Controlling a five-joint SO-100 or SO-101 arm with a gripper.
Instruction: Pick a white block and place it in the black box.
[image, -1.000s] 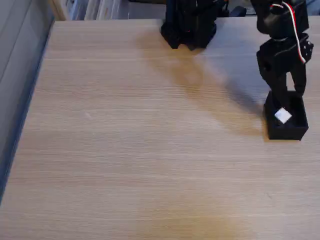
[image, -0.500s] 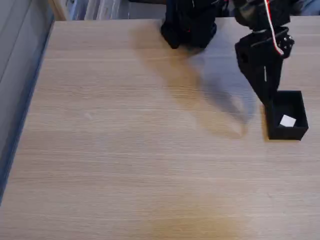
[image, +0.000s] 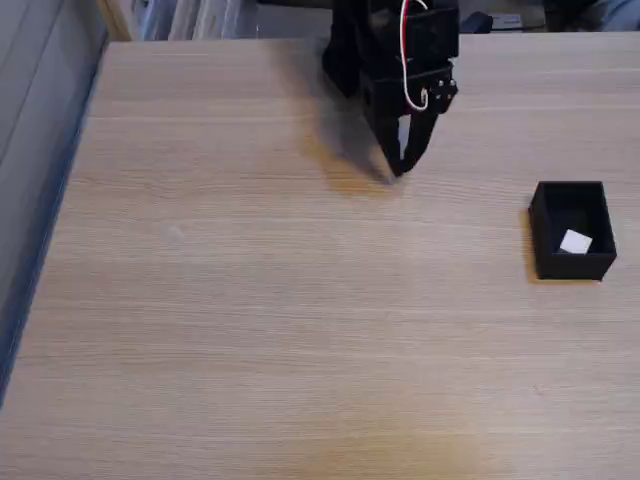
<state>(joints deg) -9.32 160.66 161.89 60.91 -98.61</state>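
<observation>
White block (image: 575, 242) lies inside the black box (image: 571, 266), resting on its floor toward the near wall, and we see nothing touching it. The box stands on the wooden table (image: 250, 300) near the right edge of the fixed view.

Against the picture from a second ago, we note that the gripper (image: 400, 168) has left the box altogether. Then its tips reached down into the box over the block; half a second ago it had lifted to the box's far left corner; now it hangs well apart from the box, toward the top centre of the view, just in front of the arm's base (image: 352, 60). Its fingers point down at the table and come almost together at the tips, with nothing between them; we cannot tell whether a small gap remains. The block and the box sit where they sat half a second ago.

Counting, we find one white block, one black box, and one arm with one gripper, a red and white cable (image: 408, 60) looping along it.
</observation>
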